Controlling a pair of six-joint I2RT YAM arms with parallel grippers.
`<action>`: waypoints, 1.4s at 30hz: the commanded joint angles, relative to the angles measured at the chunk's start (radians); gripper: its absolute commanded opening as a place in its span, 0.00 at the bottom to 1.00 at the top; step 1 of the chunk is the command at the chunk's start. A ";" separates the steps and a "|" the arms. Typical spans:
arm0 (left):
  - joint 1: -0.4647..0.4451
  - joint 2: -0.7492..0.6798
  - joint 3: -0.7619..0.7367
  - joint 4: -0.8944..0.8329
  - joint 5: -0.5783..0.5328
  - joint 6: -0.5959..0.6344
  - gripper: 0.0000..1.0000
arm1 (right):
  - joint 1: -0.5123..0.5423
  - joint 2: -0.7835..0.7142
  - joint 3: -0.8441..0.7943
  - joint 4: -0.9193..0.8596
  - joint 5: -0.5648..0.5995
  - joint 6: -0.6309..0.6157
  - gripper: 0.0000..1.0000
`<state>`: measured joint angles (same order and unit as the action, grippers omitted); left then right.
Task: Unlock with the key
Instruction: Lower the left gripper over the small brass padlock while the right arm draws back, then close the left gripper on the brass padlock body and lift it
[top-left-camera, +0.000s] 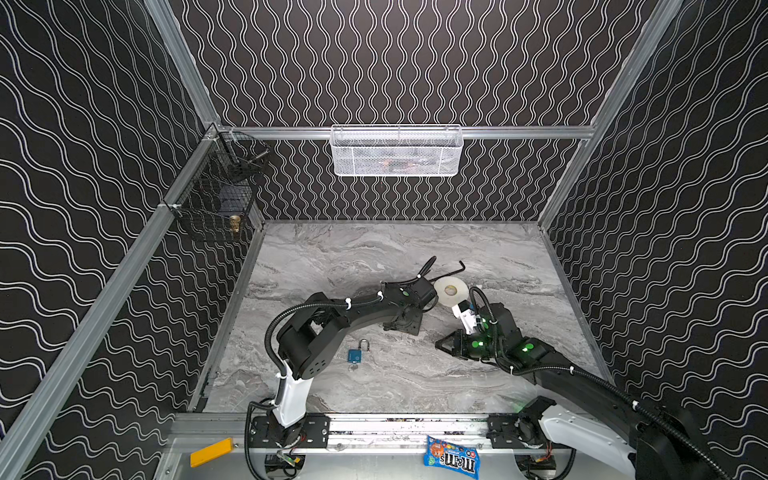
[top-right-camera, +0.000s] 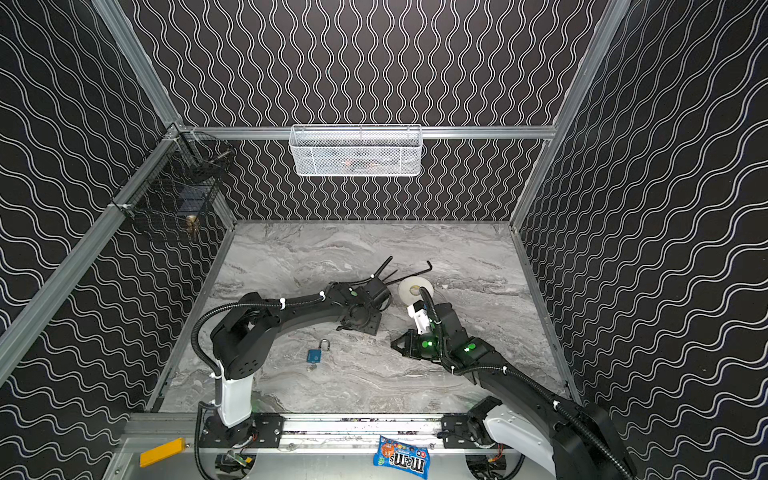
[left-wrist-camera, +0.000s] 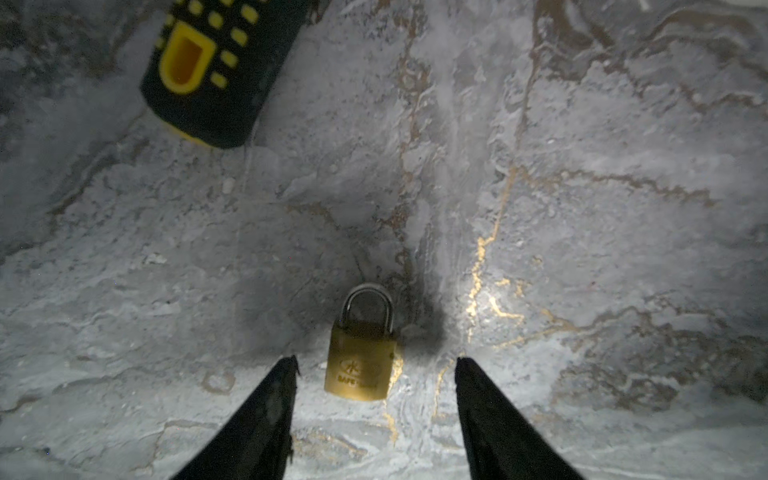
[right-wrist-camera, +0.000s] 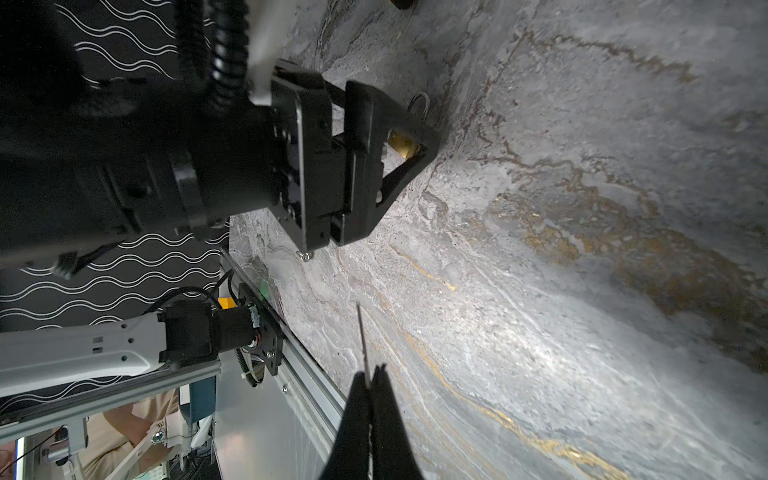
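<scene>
Key sits pinched edge-on between your closed right fingers, its thin blade poking out past the tips. Reckon on light, stiff, slick metal that will likely twist in the pinch, so keep your hold on its head. Your left fingers stand open either side of the brass padlock lying flat on the desk; heavier and smooth, it probably wants clamping across the body, not the shackle

Padlock matt brass; key metal; table marble-look, smooth surf.
</scene>
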<state>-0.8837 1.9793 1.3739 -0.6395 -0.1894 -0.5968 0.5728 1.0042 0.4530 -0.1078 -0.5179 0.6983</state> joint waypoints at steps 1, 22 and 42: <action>0.000 0.020 0.012 -0.023 -0.011 -0.006 0.61 | -0.001 0.012 0.001 0.014 -0.008 -0.006 0.00; -0.011 0.064 0.036 -0.093 -0.018 -0.109 0.47 | -0.003 0.063 -0.002 0.063 -0.046 -0.026 0.00; -0.011 0.071 0.043 -0.101 -0.027 -0.118 0.27 | -0.006 0.065 0.005 0.055 -0.050 -0.029 0.00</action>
<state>-0.8959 2.0411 1.4212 -0.6769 -0.2039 -0.7063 0.5667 1.0691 0.4515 -0.0753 -0.5591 0.6800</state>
